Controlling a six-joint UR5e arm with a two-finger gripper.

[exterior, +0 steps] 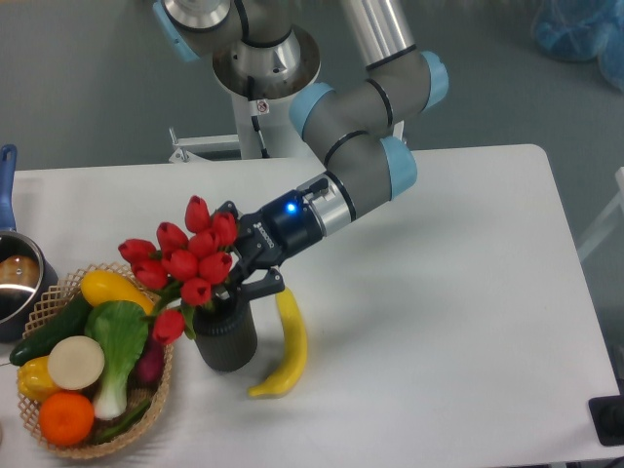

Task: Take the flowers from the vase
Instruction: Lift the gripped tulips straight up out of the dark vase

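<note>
Red artificial tulips with green leaves (183,261) stand bunched in the short dark grey-black cylindrical vase (224,339) on the white bench (439,322), their heads spreading wider than the vase and leaning up and to its left. The black two-finger gripper (242,278) sits just above the vase rim on its right side, jaws apparently set around the stems where they leave the mouth, though whether they have pinched shut cannot be told because the blooms hide the gap. To do this step well, the grip should probably close low on the bundled stems, clear of the rim, then lift straight up along the vase's axis so the vase does not tip. A yellow banana (285,353) lies just off the vase's right side, and a wicker basket of vegetables (156,414) sits just left.
</note>
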